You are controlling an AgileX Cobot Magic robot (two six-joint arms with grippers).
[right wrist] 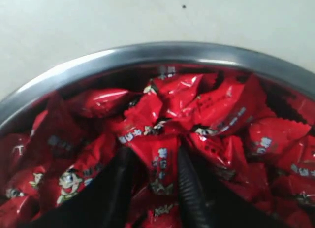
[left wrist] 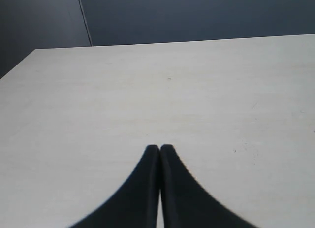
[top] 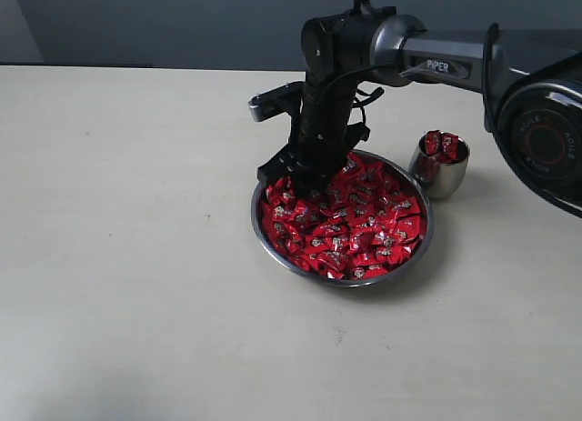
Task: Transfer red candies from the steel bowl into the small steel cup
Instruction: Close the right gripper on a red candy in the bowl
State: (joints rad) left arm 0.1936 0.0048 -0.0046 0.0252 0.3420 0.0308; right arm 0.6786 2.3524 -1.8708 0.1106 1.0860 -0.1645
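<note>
The steel bowl (top: 273, 248) sits mid-table, heaped with red candies (top: 364, 225). My right gripper (top: 305, 186) reaches down into the pile on the bowl's left side. In the right wrist view its black fingers (right wrist: 186, 174) stand on either side of one red candy (right wrist: 160, 164) but have not yet closed on it, close to the bowl's rim (right wrist: 162, 50). The small steel cup (top: 443, 177) stands to the right of the bowl with a few red candies (top: 441, 145) in it. My left gripper (left wrist: 159, 148) is shut and empty over bare table; the exterior view does not show it.
The pale tabletop (top: 127, 239) stretches around the bowl and the cup. The right arm comes in from the right edge, a round joint of it raised to the right of the cup. A dark wall (left wrist: 197, 16) runs along the table's far side.
</note>
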